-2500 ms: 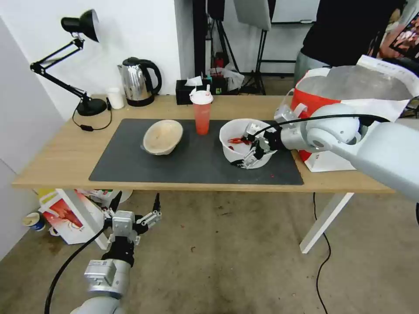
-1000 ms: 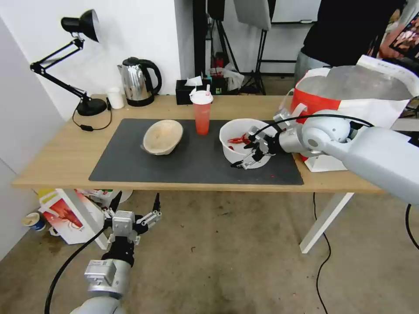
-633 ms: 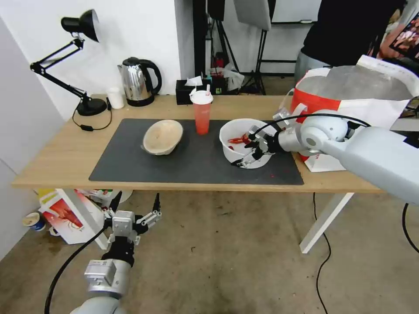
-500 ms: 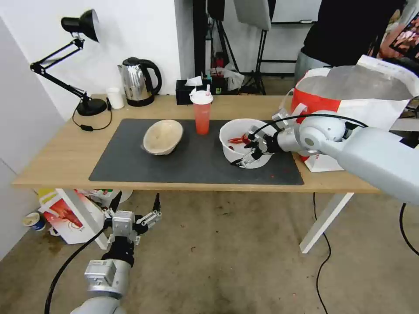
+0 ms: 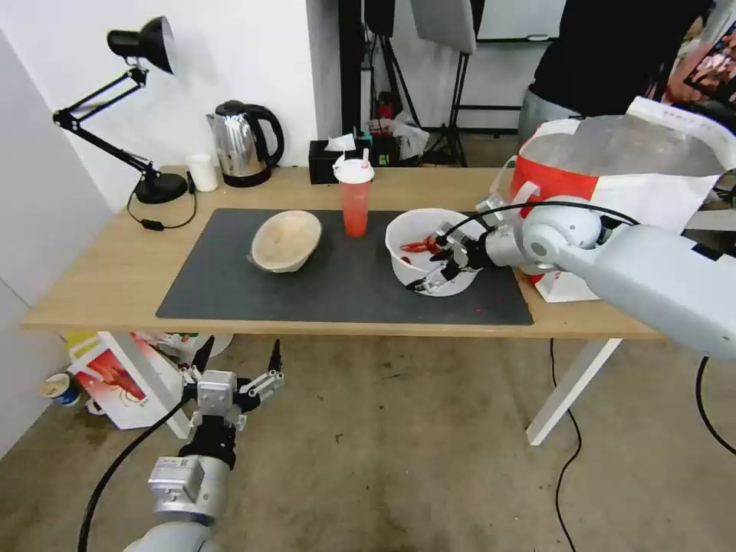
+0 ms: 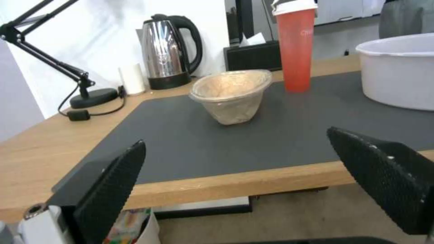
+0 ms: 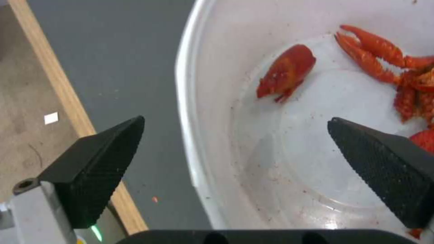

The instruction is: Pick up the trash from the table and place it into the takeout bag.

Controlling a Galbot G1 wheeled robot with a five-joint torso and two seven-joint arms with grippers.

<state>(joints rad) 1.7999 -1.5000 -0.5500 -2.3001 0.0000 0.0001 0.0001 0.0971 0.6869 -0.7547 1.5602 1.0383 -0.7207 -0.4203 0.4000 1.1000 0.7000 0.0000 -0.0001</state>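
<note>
**Right end effector spread over the rim of the crayfish bowl**

My right arm reaches in from the right side, across the front of the takeout bag (image 5: 613, 165), with its forearm angled down toward the tabletop (image 5: 100, 276). The right end effector (image 5: 438, 265) is at the near right edge of the white bowl (image 5: 410, 230). Its fingers are spread apart and grip nothing. In the right wrist view one finger (image 7: 97, 161) sits outside the bowl wall (image 7: 190, 135), over the dark grey mat (image 7: 113, 51), and the other finger (image 7: 384, 162) sits over the inside, above the red crayfish shells (image 7: 375, 54).

My left arm hangs low in front of the tabletop edge, above the concrete floor (image 5: 383, 445). The left end effector (image 5: 236, 359) points up and is released, fingers wide.

On the mat (image 5: 337, 284) the beige bowl (image 5: 285, 241) stands upright to the left. The red drink cup (image 5: 354, 198) with its white lid stands upright between the two bowls, toward the back. The takeout bag stands open at the right end of the tabletop, silver lining showing.

Along the back edge are a black desk lamp (image 5: 142, 46), a small white cup (image 5: 203, 172), a steel kettle (image 5: 241, 144) and a black tissue box (image 5: 330, 157). A red-and-white box (image 5: 115, 379) sits on the floor under the left end.
</note>
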